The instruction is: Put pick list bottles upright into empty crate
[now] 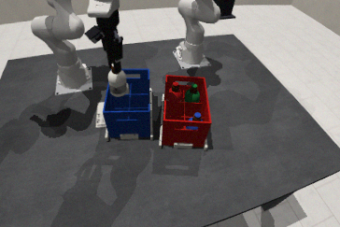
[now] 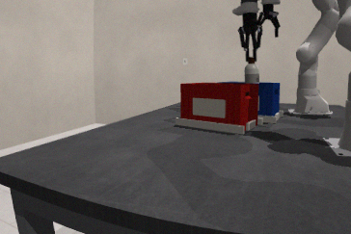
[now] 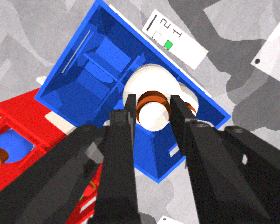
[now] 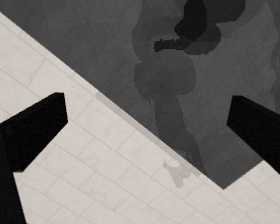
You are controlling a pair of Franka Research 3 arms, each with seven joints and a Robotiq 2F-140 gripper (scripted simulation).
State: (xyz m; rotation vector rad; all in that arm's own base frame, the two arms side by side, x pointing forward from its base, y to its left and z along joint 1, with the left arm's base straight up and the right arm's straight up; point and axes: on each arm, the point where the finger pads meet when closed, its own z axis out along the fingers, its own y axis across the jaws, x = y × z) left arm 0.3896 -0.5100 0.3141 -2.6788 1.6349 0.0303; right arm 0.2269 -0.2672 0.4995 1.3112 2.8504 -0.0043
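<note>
My left gripper (image 1: 113,66) (image 2: 251,60) (image 3: 152,107) is shut on the neck of a white-labelled bottle (image 1: 117,80) (image 2: 252,72) (image 3: 151,80), held upright over the blue crate (image 1: 126,127) (image 2: 271,100) (image 3: 161,162); its base is hidden. Another white bottle (image 3: 188,98) stands in that crate beside it. The pick list (image 1: 100,117) (image 3: 191,52) reads white 2, green 1. The red crate (image 1: 184,135) (image 2: 187,107) (image 3: 26,107) holds a red bottle (image 1: 176,92), a green bottle (image 1: 191,96) and a blue bottle (image 1: 197,117) (image 3: 12,144). My right gripper (image 2: 270,29) (image 4: 148,109) is open, away from the crates.
The two crates stand side by side with a narrow gap, with pale strips around their bases. Both look level. The right wrist view shows the table's edge and corner (image 4: 222,180), with tiled floor (image 4: 91,175) beyond.
</note>
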